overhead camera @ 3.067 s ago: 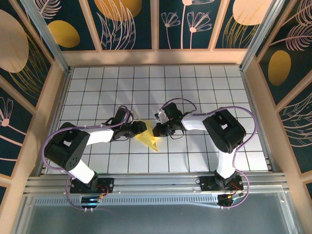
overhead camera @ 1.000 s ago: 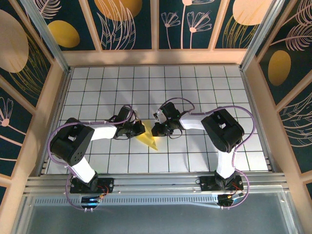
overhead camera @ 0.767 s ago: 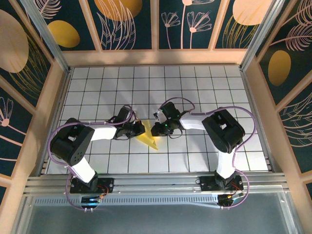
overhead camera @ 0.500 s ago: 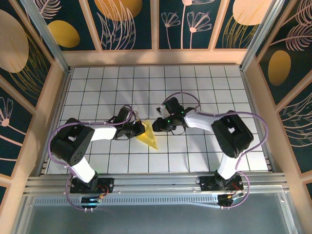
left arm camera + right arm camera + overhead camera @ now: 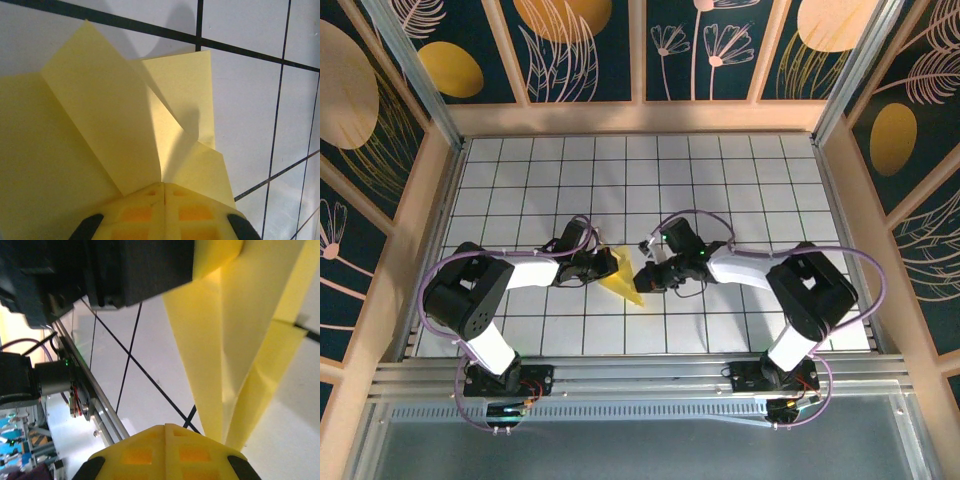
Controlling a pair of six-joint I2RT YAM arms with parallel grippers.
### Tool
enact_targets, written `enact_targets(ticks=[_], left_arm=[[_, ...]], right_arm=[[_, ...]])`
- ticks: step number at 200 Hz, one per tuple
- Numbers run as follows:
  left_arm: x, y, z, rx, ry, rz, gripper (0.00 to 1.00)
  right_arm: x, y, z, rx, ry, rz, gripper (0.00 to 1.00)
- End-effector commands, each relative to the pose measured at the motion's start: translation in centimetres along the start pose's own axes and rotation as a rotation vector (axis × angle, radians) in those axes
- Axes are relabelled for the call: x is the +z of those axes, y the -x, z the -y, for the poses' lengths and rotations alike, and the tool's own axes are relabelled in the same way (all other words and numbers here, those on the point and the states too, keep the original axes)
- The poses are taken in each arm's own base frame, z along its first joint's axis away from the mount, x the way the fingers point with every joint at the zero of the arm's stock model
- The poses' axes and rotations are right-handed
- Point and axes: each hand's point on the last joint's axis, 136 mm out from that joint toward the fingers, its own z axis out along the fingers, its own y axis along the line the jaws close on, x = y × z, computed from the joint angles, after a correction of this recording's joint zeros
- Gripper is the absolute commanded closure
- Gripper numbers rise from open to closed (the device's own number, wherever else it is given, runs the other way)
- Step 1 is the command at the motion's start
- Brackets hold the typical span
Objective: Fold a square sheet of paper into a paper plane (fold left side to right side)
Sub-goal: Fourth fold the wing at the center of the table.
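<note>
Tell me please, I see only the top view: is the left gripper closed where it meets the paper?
Observer: Yes. In the left wrist view the left gripper is shut, and a crease of the paper runs straight into the seam between its fingertips.
Operator: Is the paper flat there?
Observer: No. One flap looks lifted and throws a shadow on the layer beside it.
Operator: And the right gripper?
Observer: In the right wrist view the right gripper is shut as well. Narrow folded strips of paper end just beside its fingertips, and I cannot tell whether it pinches them.
</note>
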Motion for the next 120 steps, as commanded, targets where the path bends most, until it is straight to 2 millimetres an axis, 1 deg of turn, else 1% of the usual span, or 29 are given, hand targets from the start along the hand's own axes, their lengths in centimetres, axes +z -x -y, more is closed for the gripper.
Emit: enact_targets(ticks=[1, 52, 120], left_arm=[[0.4, -1.6, -3.0, -0.024, 0.111, -0.036, 0.98], [0.4, -1.5, -2.9, -0.020, 0.109, -0.035, 0.98], [0.4, -1.5, -2.9, -0.022, 0.110, -0.036, 0.98]], right_arm=[[1.0, -0.2, 0.0, 0.007, 0.032, -0.013, 1.00], [2.0, -1.0, 1.4, 0.039, 0.013, -0.036, 1.00], [2.7, -2.3, 2.3, 0.065, 0.006, -0.064, 1.00]])
